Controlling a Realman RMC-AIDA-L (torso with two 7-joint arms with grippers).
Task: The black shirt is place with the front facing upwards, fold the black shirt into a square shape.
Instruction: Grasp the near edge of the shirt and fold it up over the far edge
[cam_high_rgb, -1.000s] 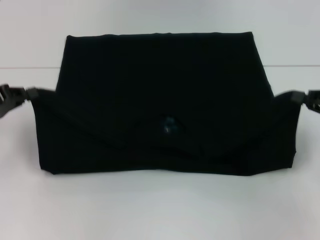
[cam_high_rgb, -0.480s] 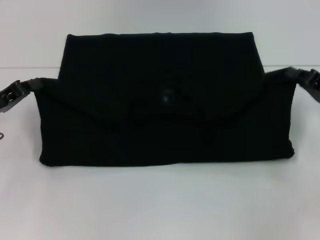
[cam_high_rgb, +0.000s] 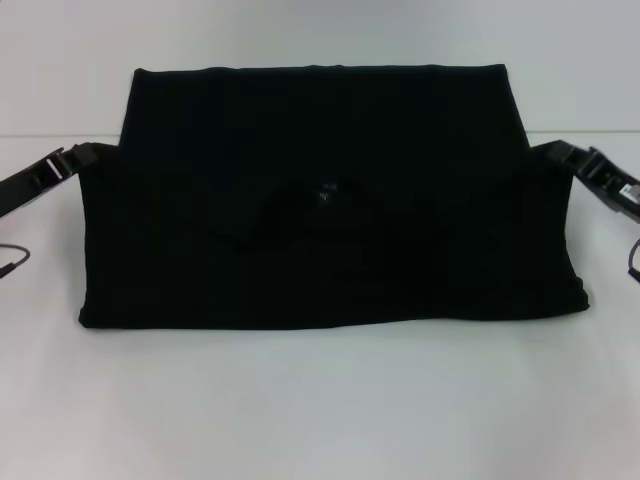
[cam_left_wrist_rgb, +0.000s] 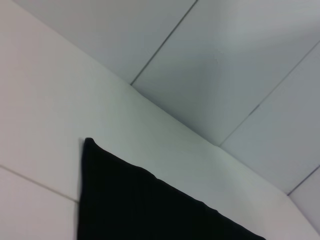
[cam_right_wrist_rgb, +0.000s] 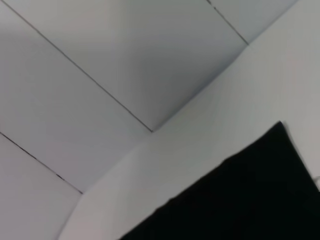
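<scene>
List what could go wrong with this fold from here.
1. The left hand and right hand hold opposite corners of the black shirt; uneven travel could skew the folded layer.
2. The near part is wider than the far part, so the shape may not end up square.
3. A slipped corner could let the layer fall back.

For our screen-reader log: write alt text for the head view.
A black shirt lies partly folded into a wide block on a white table. The left gripper and right gripper meet its upper side corners, one at each edge.
</scene>
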